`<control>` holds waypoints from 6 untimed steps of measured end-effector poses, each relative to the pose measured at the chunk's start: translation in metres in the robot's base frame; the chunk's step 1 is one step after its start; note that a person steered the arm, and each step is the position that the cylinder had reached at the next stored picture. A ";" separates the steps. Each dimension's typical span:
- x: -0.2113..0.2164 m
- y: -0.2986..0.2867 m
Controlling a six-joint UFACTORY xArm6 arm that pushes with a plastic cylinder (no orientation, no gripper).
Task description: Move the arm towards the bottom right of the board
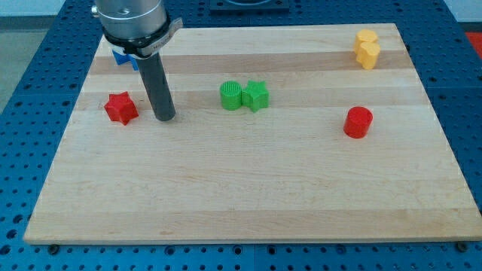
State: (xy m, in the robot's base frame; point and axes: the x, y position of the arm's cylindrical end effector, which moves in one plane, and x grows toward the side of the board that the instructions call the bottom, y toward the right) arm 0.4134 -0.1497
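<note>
Red star block (120, 108), green cylinder (231, 95), green star block (256, 95), red cylinder (358, 122), yellow block (367, 48), blue block (120, 56) upper left of the frame, pale striped wooden board (248, 188), dark rod tip (165, 118)

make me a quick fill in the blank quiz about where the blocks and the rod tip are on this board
My tip stands just to the view's right of the ____ star.
The green cylinder touches the green ____.
The two yellow blocks sit near the board's top ____ corner.
Missing words: red; star; right.
</note>
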 end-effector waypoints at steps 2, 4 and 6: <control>-0.016 -0.030; 0.032 0.044; 0.199 0.118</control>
